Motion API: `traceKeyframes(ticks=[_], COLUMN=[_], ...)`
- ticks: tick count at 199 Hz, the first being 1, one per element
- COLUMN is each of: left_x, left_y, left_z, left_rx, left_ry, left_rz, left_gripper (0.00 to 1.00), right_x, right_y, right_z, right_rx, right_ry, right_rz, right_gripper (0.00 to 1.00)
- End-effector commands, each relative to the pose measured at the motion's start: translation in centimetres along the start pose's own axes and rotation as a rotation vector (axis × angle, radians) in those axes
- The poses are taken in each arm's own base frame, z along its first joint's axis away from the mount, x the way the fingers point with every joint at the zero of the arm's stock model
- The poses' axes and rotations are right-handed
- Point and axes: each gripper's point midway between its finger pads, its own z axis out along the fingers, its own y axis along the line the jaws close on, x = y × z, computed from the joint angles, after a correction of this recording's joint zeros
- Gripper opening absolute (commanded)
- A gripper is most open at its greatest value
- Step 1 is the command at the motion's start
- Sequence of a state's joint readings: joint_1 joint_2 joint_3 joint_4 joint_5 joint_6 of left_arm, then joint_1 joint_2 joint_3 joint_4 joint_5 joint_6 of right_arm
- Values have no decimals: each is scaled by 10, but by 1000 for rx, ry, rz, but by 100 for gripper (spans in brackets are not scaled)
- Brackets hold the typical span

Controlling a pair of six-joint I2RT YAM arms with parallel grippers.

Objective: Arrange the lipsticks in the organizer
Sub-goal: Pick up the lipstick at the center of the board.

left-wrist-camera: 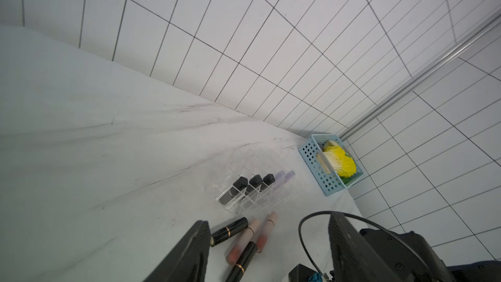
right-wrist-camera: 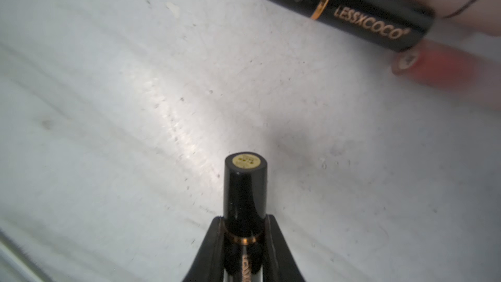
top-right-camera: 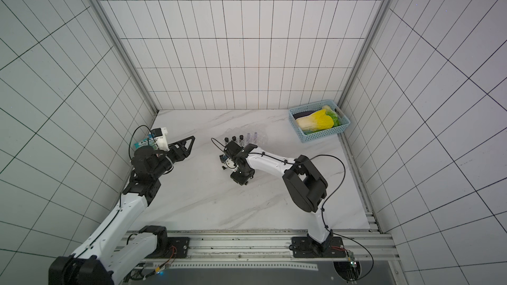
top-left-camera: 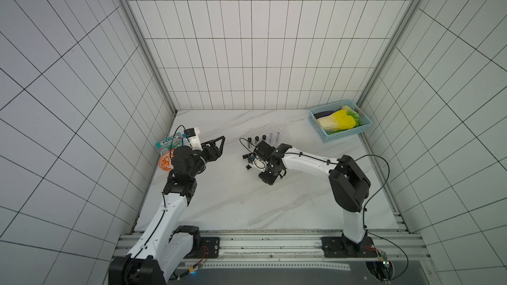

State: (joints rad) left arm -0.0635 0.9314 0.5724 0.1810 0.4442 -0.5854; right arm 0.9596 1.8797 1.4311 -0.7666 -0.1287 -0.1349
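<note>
- five lipsticks point(left-wrist-camera: 254, 181) standing in the organizer point(left-wrist-camera: 252, 158), near row
- loose lipsticks point(left-wrist-camera: 230, 230) lying just in front of it
- basket point(top-left-camera: 343, 134) way off in the back right corner

White tiled walls point(top-left-camera: 247, 50) with dark grout enclose a grey-veined white marble table point(top-left-camera: 233, 201) on three sides, with aluminium posts point(top-left-camera: 143, 42) in the far corners.

We see a white marble desk point(top-left-camera: 247, 201). On it stand a clear organizer point(left-wrist-camera: 252, 158) near the middle, a blue basket point(top-left-camera: 343, 135) in the far right corner, and an orange bowl point(top-left-camera: 164, 163) beside a packet point(top-left-camera: 170, 142) at the left edge. Two black lipsticks point(left-wrist-camera: 229, 231) and two pink lipsticks point(left-wrist-camera: 267, 230) lie loose just beside the organizer.
</note>
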Motion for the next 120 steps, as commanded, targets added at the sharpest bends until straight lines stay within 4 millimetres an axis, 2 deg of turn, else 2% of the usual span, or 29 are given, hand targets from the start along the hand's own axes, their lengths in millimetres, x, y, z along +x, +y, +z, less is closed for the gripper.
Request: traceKeyframes(ticks=[1,31,65,90,120], left_x=[-16,-6,10,29,53], left_y=[-59,-94,-137,-164,-185], left_z=[-5,0,-3,-5,-4], left_rx=[261,428,623,715,795], left_ry=[19,146,276,359,459], left_rz=[78,63,88,119,143], left_gripper=[68,72,72,67,67], right_x=[-25,-30,-32,-31,-32], right_y=[11,22,42,51,58], right_z=[-61,-129,-183,-205,-218], right_rx=[-72,-189,-294,-338,-379], right_ry=[-214,-416,-563,-621,-651], right_rz=[51,80,68,55,43], right_gripper=[15,16,17,18,18])
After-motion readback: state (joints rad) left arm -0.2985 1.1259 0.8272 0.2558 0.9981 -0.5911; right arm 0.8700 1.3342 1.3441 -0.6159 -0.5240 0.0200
